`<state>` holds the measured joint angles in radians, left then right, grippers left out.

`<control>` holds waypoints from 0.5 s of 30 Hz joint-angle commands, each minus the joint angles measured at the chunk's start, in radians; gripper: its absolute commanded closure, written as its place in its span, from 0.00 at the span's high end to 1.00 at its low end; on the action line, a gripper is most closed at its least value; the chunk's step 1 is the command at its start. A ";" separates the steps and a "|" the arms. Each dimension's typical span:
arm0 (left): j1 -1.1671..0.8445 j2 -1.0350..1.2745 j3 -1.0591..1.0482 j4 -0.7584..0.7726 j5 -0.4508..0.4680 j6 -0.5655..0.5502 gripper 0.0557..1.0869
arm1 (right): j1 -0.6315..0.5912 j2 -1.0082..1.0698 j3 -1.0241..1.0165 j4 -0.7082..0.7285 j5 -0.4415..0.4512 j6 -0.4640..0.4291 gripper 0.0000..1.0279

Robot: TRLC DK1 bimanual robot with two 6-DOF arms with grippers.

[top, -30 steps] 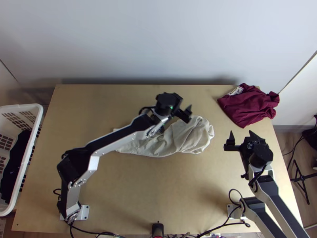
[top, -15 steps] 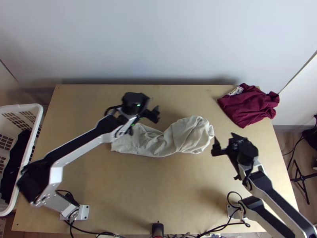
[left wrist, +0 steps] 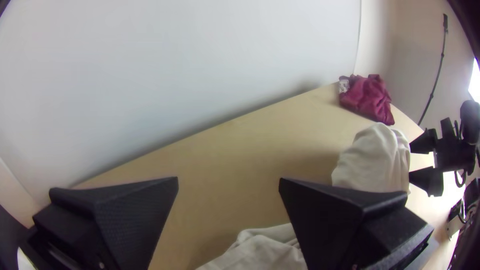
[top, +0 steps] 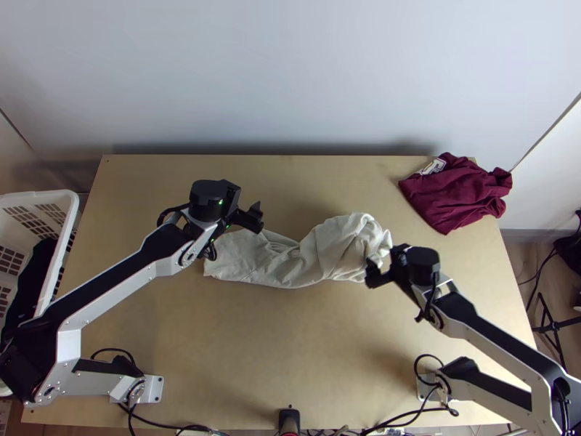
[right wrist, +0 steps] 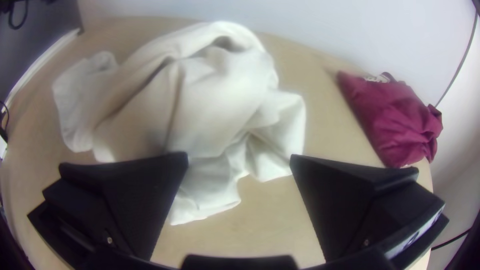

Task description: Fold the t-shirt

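A cream t-shirt (top: 290,263) lies bunched across the middle of the table, heaped higher at its right end; the left wrist view has it as cloth (left wrist: 372,162), the right wrist view as a crumpled pile (right wrist: 215,95). My left gripper (top: 250,216) is over the far edge of its left part, open and holding nothing; its fingers stand wide apart in its wrist view (left wrist: 228,185). My right gripper (top: 381,263), also open, is at the shirt's right end; in its wrist view (right wrist: 240,162) the cloth lies beyond and partly between the spread fingers. I cannot tell whether they touch it.
A maroon garment (top: 457,192) lies crumpled at the table's far right corner. At the left side stands a white laundry basket (top: 54,291) with dark cloth inside. Bare wood (top: 290,349) shows between the shirt and the near edge.
My left gripper has moved left along the shirt, uncovering its middle. My right gripper has come left from the table's right part to the shirt's end. The shirt lies much as before.
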<state>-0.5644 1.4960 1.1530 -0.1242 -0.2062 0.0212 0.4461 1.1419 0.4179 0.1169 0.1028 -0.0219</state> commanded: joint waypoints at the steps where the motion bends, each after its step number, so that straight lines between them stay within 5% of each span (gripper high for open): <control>1: 0.023 -0.031 -0.045 -0.003 0.001 -0.033 0.95 | 0.106 0.021 -0.014 -0.033 -0.018 0.019 0.89; 3: 0.023 -0.029 -0.052 -0.002 0.001 -0.044 0.95 | 0.134 0.033 -0.014 -0.033 -0.017 0.025 0.88; 6: 0.023 -0.029 -0.058 0.001 0.001 -0.055 0.95 | 0.155 0.036 -0.018 -0.019 -0.017 0.023 0.68; 10: 0.027 -0.029 -0.062 0.006 0.001 -0.056 0.95 | 0.157 0.045 -0.041 0.086 -0.017 -0.018 0.04; 15: 0.041 -0.036 -0.062 0.008 -0.002 -0.055 0.95 | 0.149 0.025 -0.013 0.101 -0.017 -0.039 0.03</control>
<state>-0.5369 1.4685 1.0973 -0.1211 -0.2062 -0.0299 0.5846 1.1801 0.3908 0.1738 0.0860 -0.0322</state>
